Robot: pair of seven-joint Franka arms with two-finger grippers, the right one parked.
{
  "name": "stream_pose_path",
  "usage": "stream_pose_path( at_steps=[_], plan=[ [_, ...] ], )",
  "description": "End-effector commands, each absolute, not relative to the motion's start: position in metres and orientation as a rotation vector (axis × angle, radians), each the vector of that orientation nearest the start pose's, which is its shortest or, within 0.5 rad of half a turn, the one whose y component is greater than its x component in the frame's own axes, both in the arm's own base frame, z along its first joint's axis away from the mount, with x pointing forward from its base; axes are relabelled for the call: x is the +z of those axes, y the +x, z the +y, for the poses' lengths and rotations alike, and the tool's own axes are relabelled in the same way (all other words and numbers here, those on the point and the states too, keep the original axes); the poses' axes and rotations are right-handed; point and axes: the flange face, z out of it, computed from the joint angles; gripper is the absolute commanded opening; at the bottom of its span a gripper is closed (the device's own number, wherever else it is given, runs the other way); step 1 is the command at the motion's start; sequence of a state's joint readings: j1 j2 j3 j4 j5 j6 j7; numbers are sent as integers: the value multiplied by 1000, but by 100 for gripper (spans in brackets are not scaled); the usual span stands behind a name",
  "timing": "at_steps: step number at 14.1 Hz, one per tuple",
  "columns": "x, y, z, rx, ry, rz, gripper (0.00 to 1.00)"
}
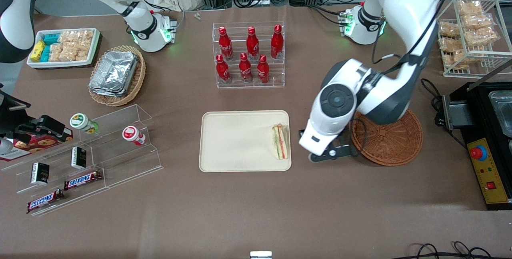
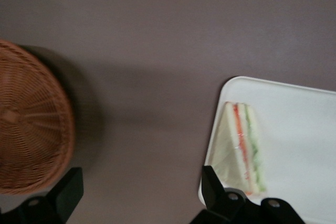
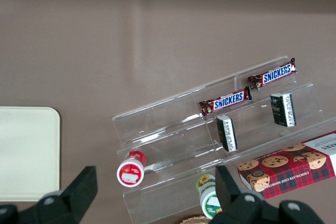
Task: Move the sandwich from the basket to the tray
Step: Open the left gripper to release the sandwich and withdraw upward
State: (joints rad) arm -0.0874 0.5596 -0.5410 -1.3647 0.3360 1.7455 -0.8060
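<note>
Snickers bars (image 1: 82, 179): nearest the front camera, on the clear stepped rack (image 1: 120, 147) toward the parked arm's end of the counter (image 1: 256, 219); not involved.
Tray (image 1: 236, 141): mid-counter, flat, long side running across the front view.
Sandwich (image 1: 280, 141): already on the tray, standing on its side along the short rim nearest the working arm. Long axis runs toward/away from the front camera; filling stripes visible, so it's on its side.
Gripper (image 1: 320, 157): above bare counter in the gap between tray and basket, clear of both.
Jaws: spread wide, holding nothing; wrist view shows the two fingertips (image 2: 65, 192) well apart with only counter between them.
Basket (image 1: 390, 139): just beside the gripper, toward the working arm's end. Visible part looks empty; the arm hides some of it.
Key relation: sandwich (image 2: 240, 148) lies tray-ward of the jaws, just beside one fingertip, not between them.
Status: placement looks done. My read: next is lift and retreat, away from that tray edge so a finger doesn't clip the wedge.
</note>
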Motion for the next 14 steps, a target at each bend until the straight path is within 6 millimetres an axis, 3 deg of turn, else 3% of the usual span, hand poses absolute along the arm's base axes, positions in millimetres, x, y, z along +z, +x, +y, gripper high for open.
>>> stream_pose_path(
  at_steps=[1, 4, 7, 9, 10, 12, 14],
  plan=[
    [466, 610, -270, 81, -2993, -195, 100],
    [522, 618, -180, 106, -3051, -120, 100],
    [539, 623, -93, 163, -3115, 102, 100],
    [533, 626, -58, 184, -3098, 299, 100],
    [535, 626, -51, 186, -3092, 373, 100],
    [537, 627, -25, 205, -3069, 412, 100],
    [544, 630, -19, 192, -2974, 558, 100]
  ],
)
